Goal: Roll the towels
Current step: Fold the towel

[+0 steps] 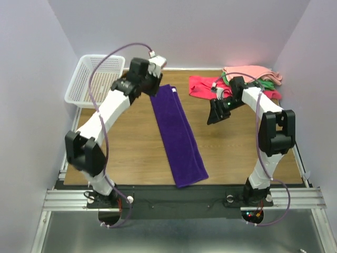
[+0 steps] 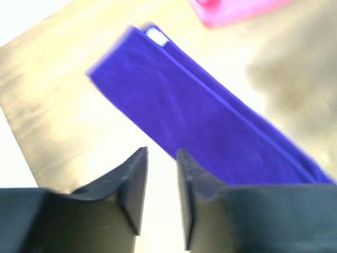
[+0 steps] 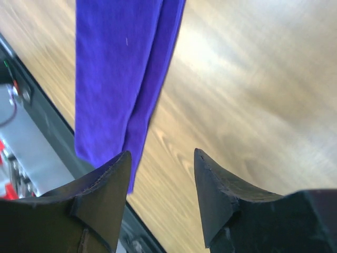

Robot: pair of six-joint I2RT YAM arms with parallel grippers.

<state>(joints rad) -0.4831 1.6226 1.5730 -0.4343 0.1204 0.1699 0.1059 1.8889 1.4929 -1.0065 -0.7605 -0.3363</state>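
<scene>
- From above: the purple towel, a long folded strip, lies in the centre. The left claw is at its 12 o'clock end, the right claw at 2, and the other towels are heaped at 1.
- Left wrist: fingers slightly parted, empty.
- Right wrist: fingers wide apart, empty; towel at 11.

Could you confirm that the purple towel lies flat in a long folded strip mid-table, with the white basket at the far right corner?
Not quite: the top external view shows the white basket at the far left corner, not the right. The purple towel does lie flat in a long folded strip mid-table.
</scene>
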